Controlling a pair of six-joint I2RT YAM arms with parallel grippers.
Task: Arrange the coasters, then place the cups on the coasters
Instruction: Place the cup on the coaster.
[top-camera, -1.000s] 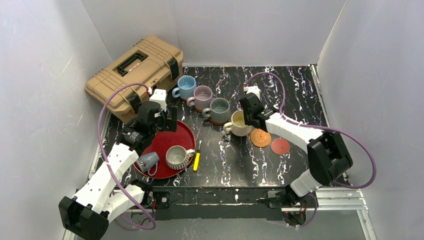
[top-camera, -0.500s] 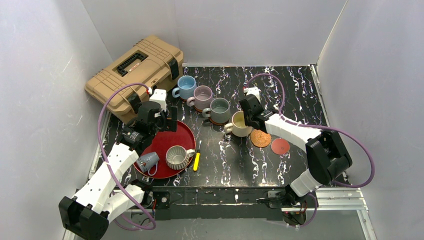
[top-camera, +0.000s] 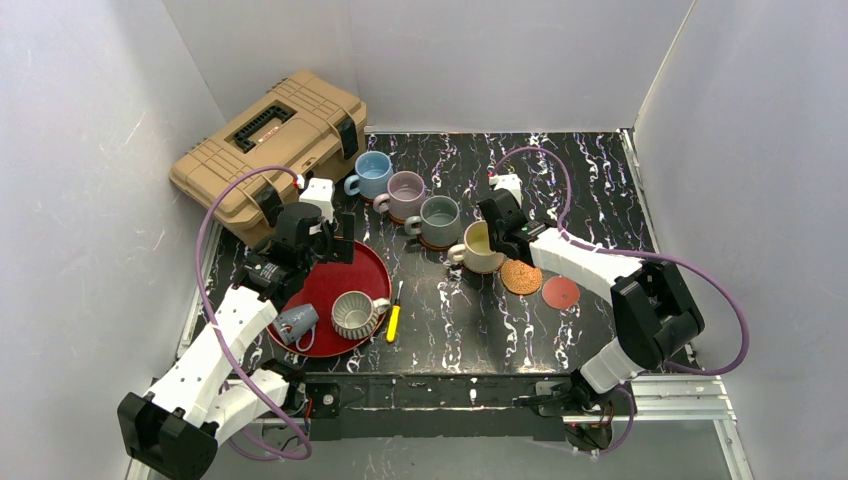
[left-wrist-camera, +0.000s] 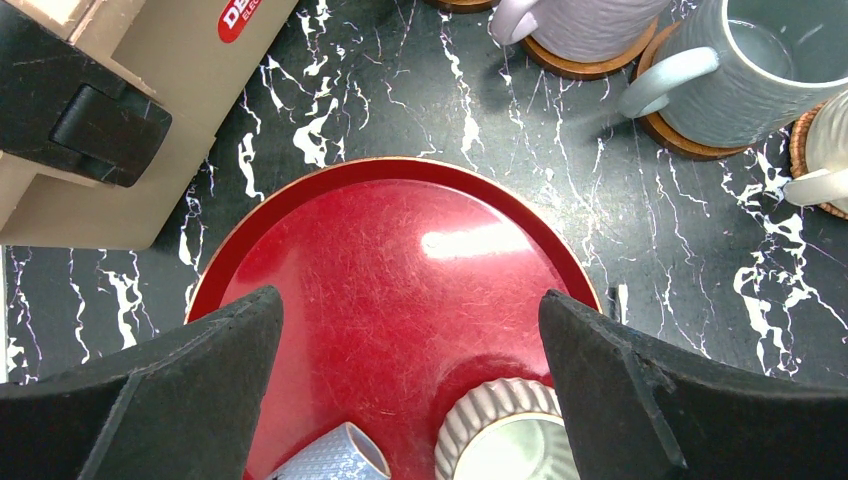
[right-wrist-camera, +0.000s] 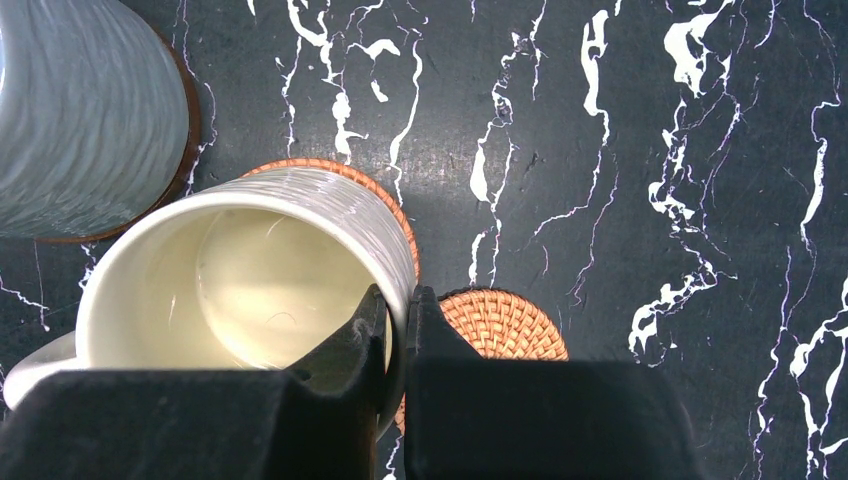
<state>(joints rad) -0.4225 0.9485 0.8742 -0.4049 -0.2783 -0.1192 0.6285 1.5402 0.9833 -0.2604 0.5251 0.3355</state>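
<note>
My right gripper (right-wrist-camera: 397, 305) (top-camera: 497, 243) is shut on the right rim of the cream-yellow cup (right-wrist-camera: 240, 280) (top-camera: 479, 246), one finger inside and one outside. The cup is over an orange-brown woven coaster (right-wrist-camera: 335, 172). A second woven coaster (right-wrist-camera: 505, 325) (top-camera: 521, 276) and the flat red coaster (top-camera: 560, 292) lie bare to its right. The light blue cup (top-camera: 374, 172), mauve cup (top-camera: 406, 193) and grey-green cup (top-camera: 439, 218) stand on dark brown coasters (left-wrist-camera: 590, 62). My left gripper (left-wrist-camera: 412, 320) (top-camera: 335, 245) hangs open above the red tray (left-wrist-camera: 400, 250), where the ribbed cup (left-wrist-camera: 505, 440) stands and the small pale cup (top-camera: 296, 322) lies on its side.
A tan toolbox (top-camera: 270, 140) sits at the back left, close to my left arm. A yellow-handled tool (top-camera: 394, 322) lies just right of the red tray (top-camera: 335, 272). White walls enclose the black marbled table (top-camera: 590, 180) on three sides.
</note>
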